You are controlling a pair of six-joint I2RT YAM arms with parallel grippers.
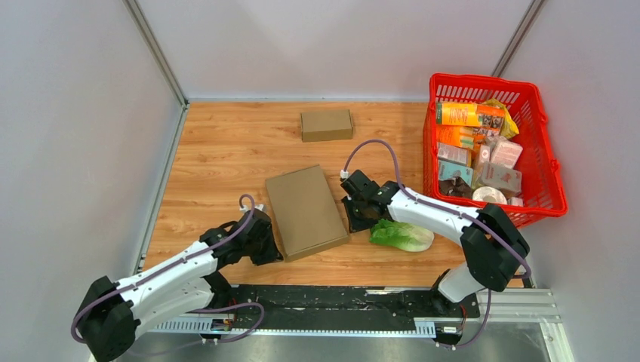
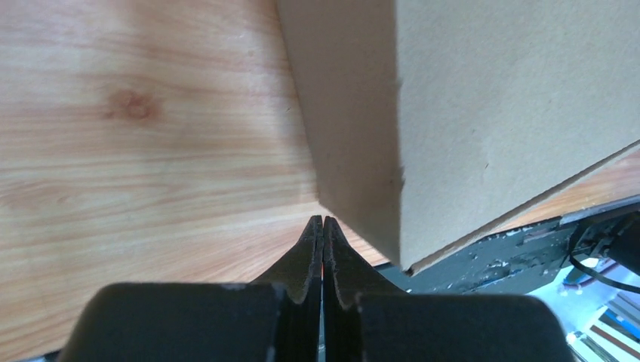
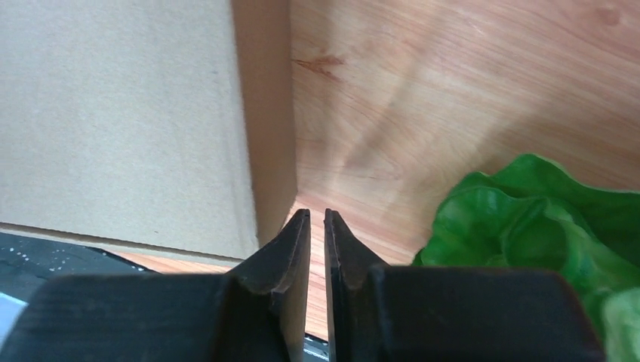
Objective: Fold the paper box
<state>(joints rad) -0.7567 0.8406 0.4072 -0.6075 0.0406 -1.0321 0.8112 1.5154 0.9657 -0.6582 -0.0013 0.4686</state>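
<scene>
Top external: red basket (image 1: 483, 90) holds cartons (image 1: 468, 115) and packets (image 1: 504, 153); paper box (image 1: 306, 211) closed

Paper box (image 1: 306, 211) is sitting mid-table, with the left gripper (image 1: 276, 253) crowding its near-left corner and the right gripper (image 1: 353, 220) its right edge. Lettuce (image 1: 401, 234) is blocking the near-right approach. Red basket (image 1: 555, 166) is walling off the right. Bare wood is lying open toward the small box (image 1: 327, 124).

Mine to work on: wood-grain counter (image 1: 219, 151). On it: flat paper box (image 1: 306, 211) centre-near; small cardboard box (image 1: 327, 124) far centre, well apart; green lettuce (image 1: 401, 234) just right of paper box; red basket (image 1: 483, 78) at right edge, full of packages.
</scene>
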